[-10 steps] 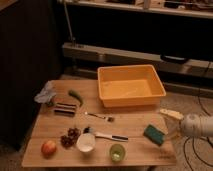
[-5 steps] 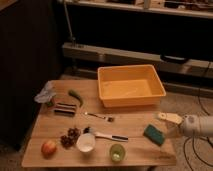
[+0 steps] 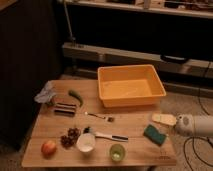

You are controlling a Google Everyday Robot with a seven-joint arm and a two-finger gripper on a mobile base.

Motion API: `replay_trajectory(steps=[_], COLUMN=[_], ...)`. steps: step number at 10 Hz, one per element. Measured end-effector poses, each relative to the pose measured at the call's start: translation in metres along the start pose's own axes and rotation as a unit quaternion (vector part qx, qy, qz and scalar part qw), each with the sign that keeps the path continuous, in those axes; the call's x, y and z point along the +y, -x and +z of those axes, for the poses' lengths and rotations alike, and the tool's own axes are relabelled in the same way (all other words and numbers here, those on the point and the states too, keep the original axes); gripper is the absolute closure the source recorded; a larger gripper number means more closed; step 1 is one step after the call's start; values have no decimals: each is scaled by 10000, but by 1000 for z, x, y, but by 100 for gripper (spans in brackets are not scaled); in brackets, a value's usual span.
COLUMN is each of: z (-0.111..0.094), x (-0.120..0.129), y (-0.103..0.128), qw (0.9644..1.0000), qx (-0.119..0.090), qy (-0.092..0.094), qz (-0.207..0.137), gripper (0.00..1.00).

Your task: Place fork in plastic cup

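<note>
a: moved vs half a sec ago?
b: slight creep leftward by gripper [image 3: 160,119], right-centre of frame, over right edge of table [image 3: 50,126]. all else as before.
a: pincer state?
b: spread wide, nothing held. just above-right of green sponge [image 3: 154,134], not touching it.
a: fork [image 3: 99,117]?
b: flat on table at frame centre, near front-left corner of orange bin [image 3: 131,67], darker end to the right. well apart from gripper.
a: plastic cup [image 3: 117,152]?
b: upright at bottom centre, near table's front edge, just right of white cup [image 3: 86,142]. black-and-white utensil [image 3: 109,136] btwn fork & both cups.
a: left side?
b: apple [image 3: 48,148] at bottom left w/ grapes [image 3: 70,137] beside it. higher up: dark packet [image 3: 65,108], green pepper [image 3: 76,96], crumpled grey cloth [image 3: 46,94].
</note>
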Motion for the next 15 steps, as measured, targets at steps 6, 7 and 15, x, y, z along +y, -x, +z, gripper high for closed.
replay_trajectory(steps=[6, 7, 15], z=[82, 88, 111], x=[-46, -42, -20], y=[-24, -27, -33], qw=[9881, 9865, 9868], qx=[-106, -105, -394], qy=[956, 1091, 1284], qz=[-1202, -1216, -904], gripper=[20, 20, 20])
